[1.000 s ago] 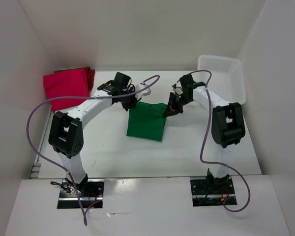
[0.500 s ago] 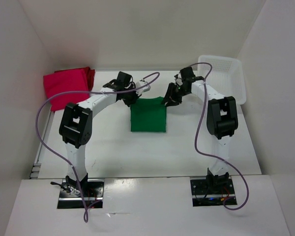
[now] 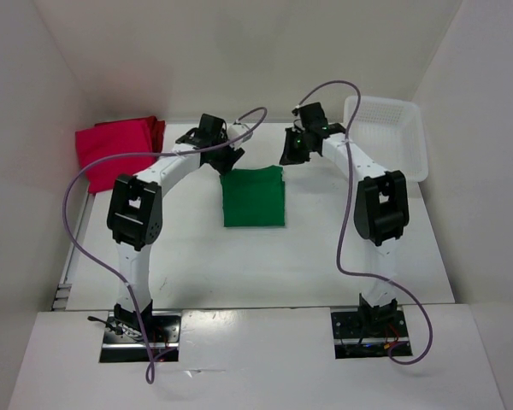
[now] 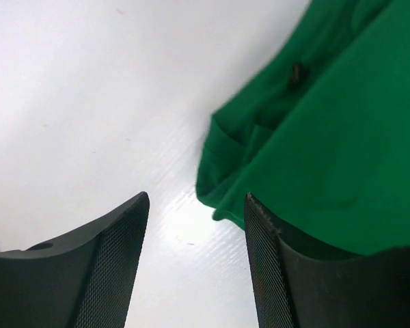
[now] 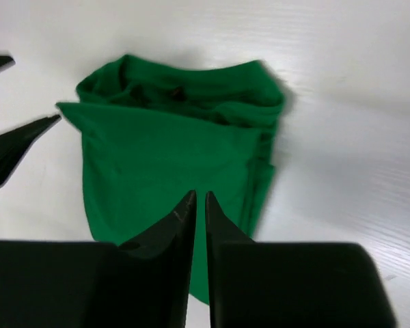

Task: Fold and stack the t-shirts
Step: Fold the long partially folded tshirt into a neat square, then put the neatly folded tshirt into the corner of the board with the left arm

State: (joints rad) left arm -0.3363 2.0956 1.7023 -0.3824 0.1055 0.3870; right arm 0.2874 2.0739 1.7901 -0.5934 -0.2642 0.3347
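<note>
White surface [image 3: 325, 248] is being boxed in by white walls [image 3: 239, 60] on three sides. White basket [image 3: 385, 104] is sitting at the far right corner. Red t-shirts [image 3: 115, 145] are lying piled at the far left corner, well apart from both tools. Green t-shirt [image 3: 254, 196] is lying folded flat mid-surface. Purple cables [image 3: 73, 188] are looping off to either side of it. Left tool [image 4: 195, 198] is being held part open at the shirt's far left corner. Nothing is being gripped, and the cloth edge is lying just beside one finger. Right tool [image 5: 199, 195] is being held near the far right corner with jaws a slit apart. Nothing is being gripped there.
</note>
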